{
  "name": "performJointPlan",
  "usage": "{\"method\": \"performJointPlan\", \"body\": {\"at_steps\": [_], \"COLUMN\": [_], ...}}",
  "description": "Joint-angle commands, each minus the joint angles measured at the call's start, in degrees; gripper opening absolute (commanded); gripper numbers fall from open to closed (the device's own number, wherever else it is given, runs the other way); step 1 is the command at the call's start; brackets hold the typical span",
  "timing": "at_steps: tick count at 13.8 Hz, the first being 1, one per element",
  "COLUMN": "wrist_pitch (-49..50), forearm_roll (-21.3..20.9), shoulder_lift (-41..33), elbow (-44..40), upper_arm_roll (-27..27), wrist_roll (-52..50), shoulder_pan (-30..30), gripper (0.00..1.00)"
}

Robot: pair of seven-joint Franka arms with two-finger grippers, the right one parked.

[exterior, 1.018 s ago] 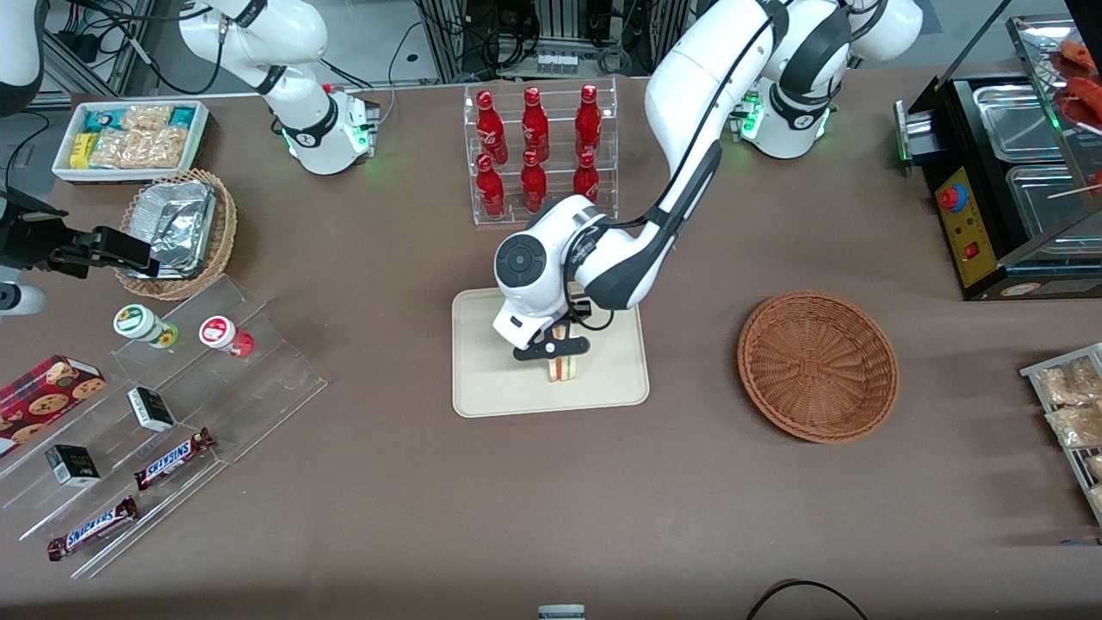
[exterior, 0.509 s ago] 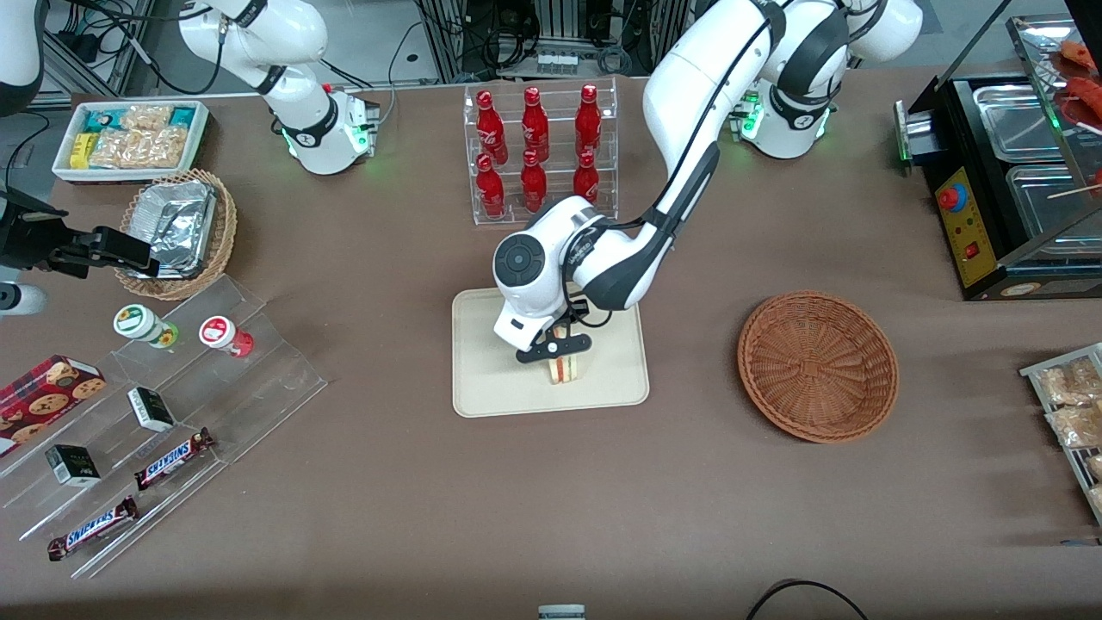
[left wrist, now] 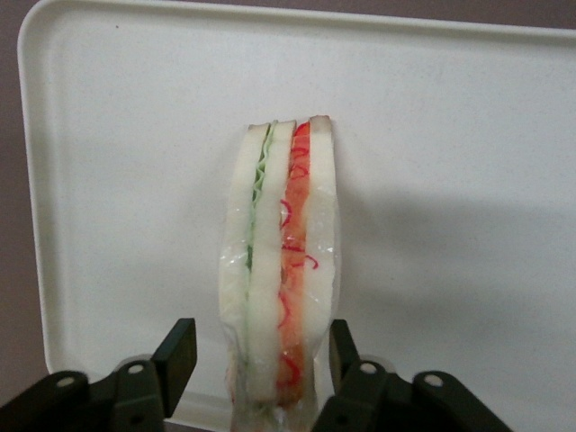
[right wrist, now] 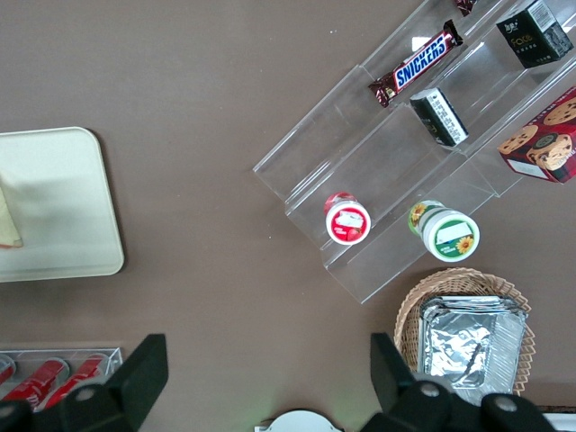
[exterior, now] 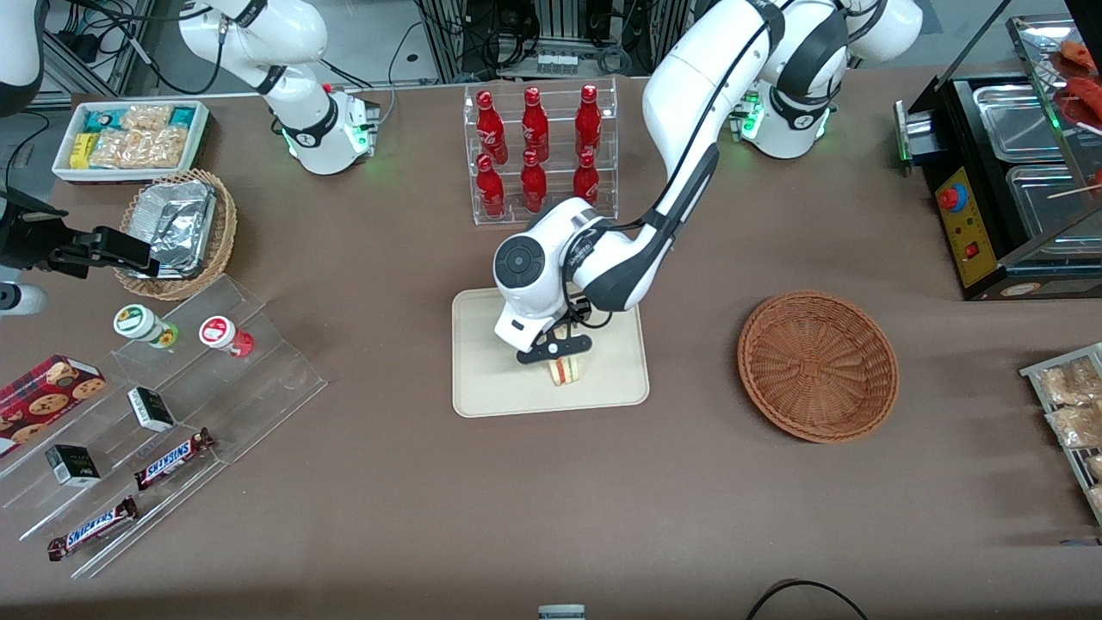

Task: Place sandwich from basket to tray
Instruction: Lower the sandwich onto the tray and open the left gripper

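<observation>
The sandwich [left wrist: 281, 270] is stood on the tray [exterior: 482, 379], the gripper [left wrist: 261, 378] fingers are spread beside it, and a straight lift clear is called for.

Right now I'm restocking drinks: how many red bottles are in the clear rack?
6 red bottles in the clear rack, farther from the camera than the tray: three on its upper tier, three on its lower. The gripper stands open around the sandwich.
</observation>
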State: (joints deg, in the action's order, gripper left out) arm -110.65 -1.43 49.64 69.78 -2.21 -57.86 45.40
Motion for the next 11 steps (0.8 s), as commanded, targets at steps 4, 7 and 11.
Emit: {"method": "performJointPlan", "body": {"at_steps": [4,7,11], "wrist_pitch": [1.49,4.65,7.82], "forearm_roll": [-0.16,0.02,-0.86], "shoulder_lift": [-2.08,-5.42,-9.38], "elbow": [-2.02,-2.02,-1.58], "upper_arm_roll": [0.71,0.71,1.06], "wrist_roll": [-0.85,0.02,10.72], "shoulder_pan": [0.47,-0.05,-1.98], "gripper": [1.00,1.00,1.00]}}
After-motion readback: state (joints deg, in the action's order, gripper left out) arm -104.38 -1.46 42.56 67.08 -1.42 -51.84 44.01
